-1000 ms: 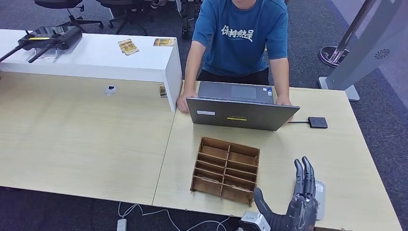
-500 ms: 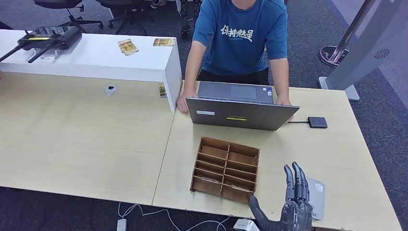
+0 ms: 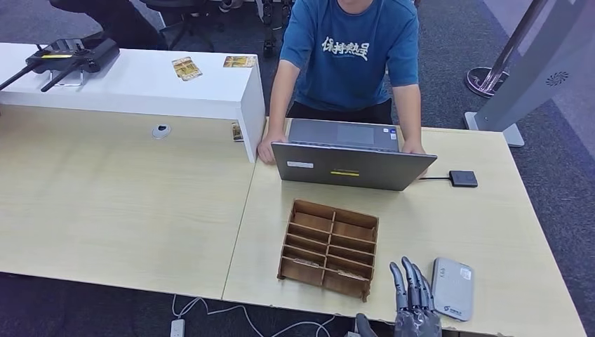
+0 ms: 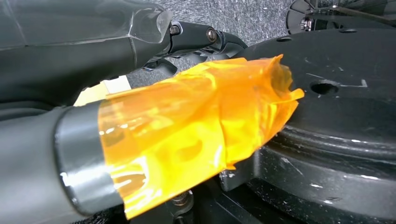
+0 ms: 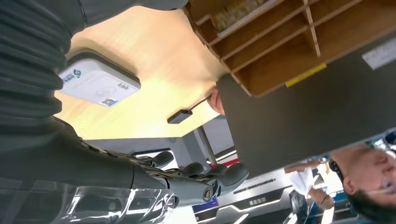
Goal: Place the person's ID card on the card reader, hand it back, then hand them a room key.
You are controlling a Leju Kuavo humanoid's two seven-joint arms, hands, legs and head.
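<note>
The pale wooden table [image 3: 140, 210] carries a grey laptop [image 3: 349, 167], with a person in a blue shirt [image 3: 349, 49] leaning over it. Nearer the robot sits a brown wooden compartment box [image 3: 330, 247]. Just beside the flat grey card reader [image 3: 452, 288], the right robot hand [image 3: 414, 305] has its fingers extended and empty. Whether the left robot hand [image 4: 140, 93] holds anything cannot be told.

Right hand [image 3: 414, 309] at near table [image 3: 126, 203] edge, between wooden divider box [image 3: 330, 247] and card reader [image 3: 452, 288] — bare tabletop ahead, up to the laptop [image 3: 351, 165] lid, which blocks straight reach to the person [image 3: 351, 53].
</note>
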